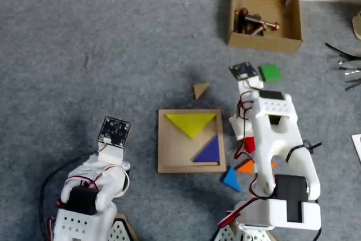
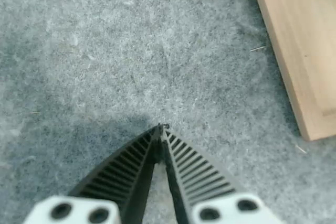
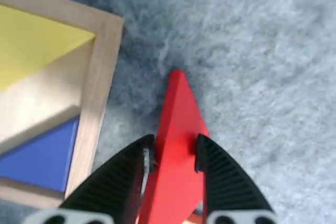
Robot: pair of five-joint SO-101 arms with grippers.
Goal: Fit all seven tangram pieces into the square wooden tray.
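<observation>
Tray (image 1: 162, 139): 2 of 7 pcs are seated, yellow triangle (image 1: 190, 123) and blue piece (image 1: 208, 152). Red piece (image 3: 178, 108) is clamped in right gripper (image 3: 173, 148) just beside tray. Orange piece (image 1: 246, 166), light-blue triangle (image 1: 230, 178), green square (image 1: 270, 73) and tan triangle (image 1: 200, 90) lie outside tray, not yet placed. Left gripper (image 2: 160, 129) is closed on nothing, near tray's other side.

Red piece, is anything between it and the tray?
Nothing visible. The right claw holds the red piece just beside the tray, with bare carpet between them. Inside, the yellow piece and blue piece leave some wood free.
</observation>
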